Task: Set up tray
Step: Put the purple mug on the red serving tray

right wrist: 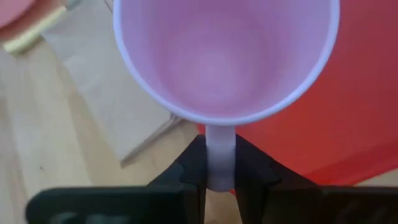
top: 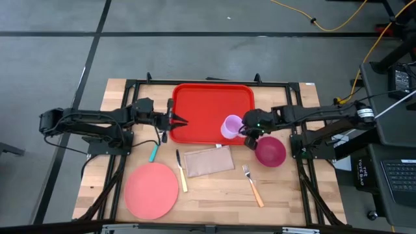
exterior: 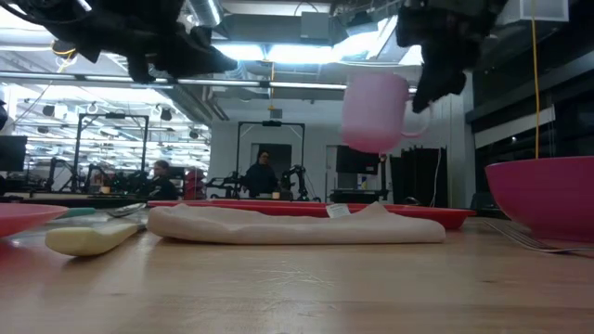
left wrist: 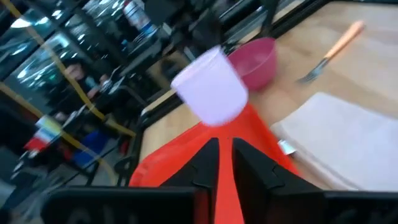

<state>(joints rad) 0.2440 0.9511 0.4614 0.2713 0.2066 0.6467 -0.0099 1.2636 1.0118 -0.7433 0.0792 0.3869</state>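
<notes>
The tray (top: 207,107) was bare. A cup (top: 231,126) was held above it by the right gripper (top: 247,133). The left gripper (top: 174,121), slightly open, held nothing. The plate (top: 151,190), bowl (top: 270,151) and fork (top: 253,186) were left on the bench (top: 214,195).

Tabletop clutter I can see from overhead

I see a round pink plate (top: 151,190) at lower left, a beige napkin (top: 208,161) at centre, a yellow-handled knife (top: 181,171) just left of it, an orange-handled fork (top: 253,185) lower right, a magenta bowl (top: 270,151) right of centre, a teal-handled utensil (top: 154,153) above the plate, and a lilac mug (top: 231,126) mid-frame.
</notes>
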